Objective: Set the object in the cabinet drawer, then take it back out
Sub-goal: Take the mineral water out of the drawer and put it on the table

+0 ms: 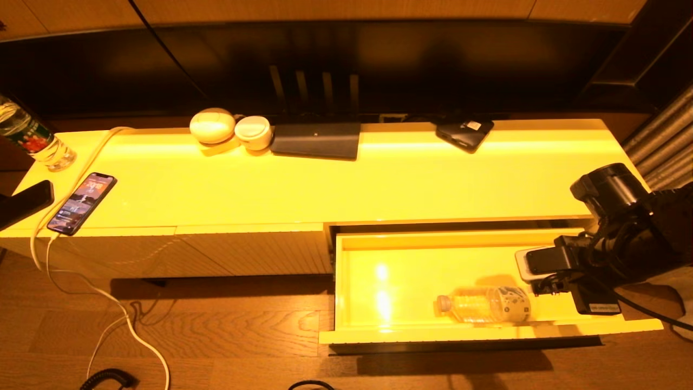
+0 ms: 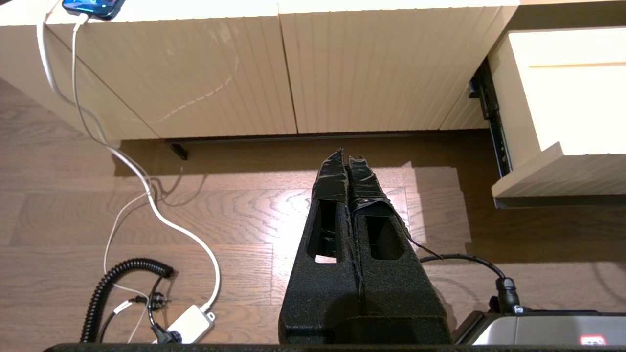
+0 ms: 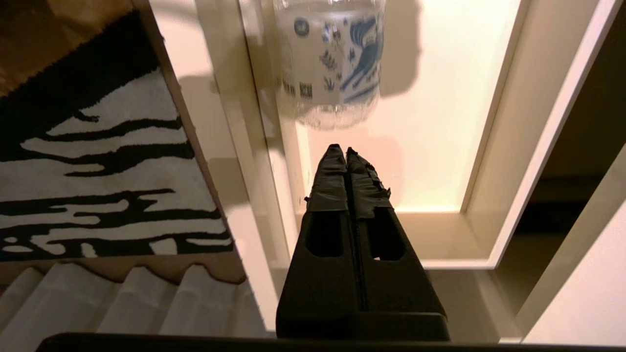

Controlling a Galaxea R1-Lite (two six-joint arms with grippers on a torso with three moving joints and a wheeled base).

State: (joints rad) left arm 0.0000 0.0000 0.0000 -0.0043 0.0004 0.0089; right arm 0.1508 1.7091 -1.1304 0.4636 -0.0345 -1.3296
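The water bottle (image 1: 484, 304) lies on its side inside the open cabinet drawer (image 1: 357, 287), while the right hand (image 3: 346, 149) hovers just behind its base, fingers pressed together and empty.

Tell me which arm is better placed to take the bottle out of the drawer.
Right. Its hand is inside the open drawer, just behind the lying bottle's base. The left hand hangs over the floor, away from the drawer.
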